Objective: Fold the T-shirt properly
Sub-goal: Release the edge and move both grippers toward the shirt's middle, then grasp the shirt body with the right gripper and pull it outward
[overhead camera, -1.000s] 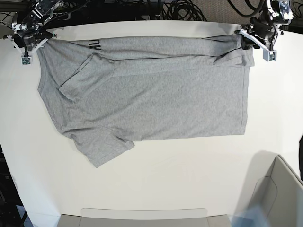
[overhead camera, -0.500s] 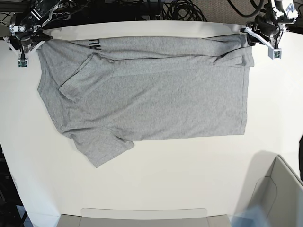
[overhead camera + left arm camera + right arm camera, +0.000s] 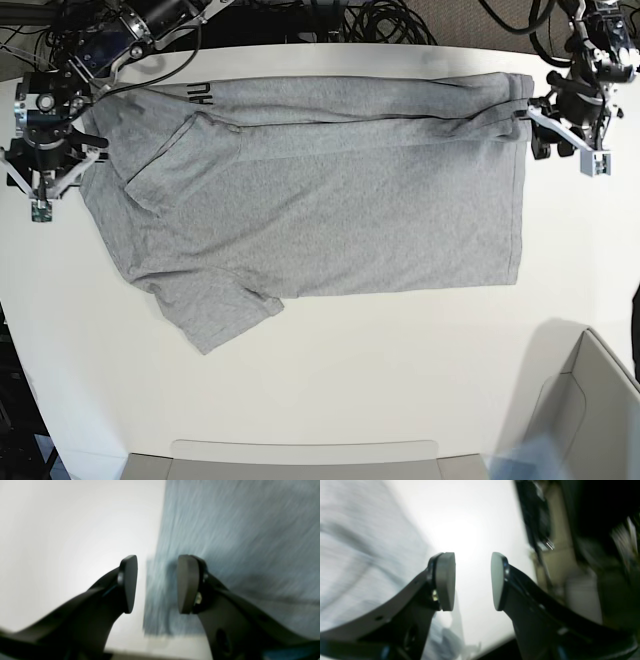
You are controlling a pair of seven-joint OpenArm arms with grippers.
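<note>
Black-fingered right gripper (image 3: 42, 190) at the collar end, jaws apart, nothing held. Heather-grey short-sleeved cotton T-shirt (image 3: 330, 200) flat on the white table (image 3: 380, 370), long axis side to side, far edge folded. Left gripper (image 3: 570, 140) beside the hem corner, jaws apart, empty.

White table (image 3: 400, 360), grey T-shirt (image 3: 340, 210) spread flat on it, top edge folded over

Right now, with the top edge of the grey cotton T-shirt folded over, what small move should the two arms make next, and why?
Probably bring both arms down to the near edge of the grey cotton T-shirt. The left gripper and right gripper are open, empty, beside the cloth; the lower sleeve lies unfolded.
</note>
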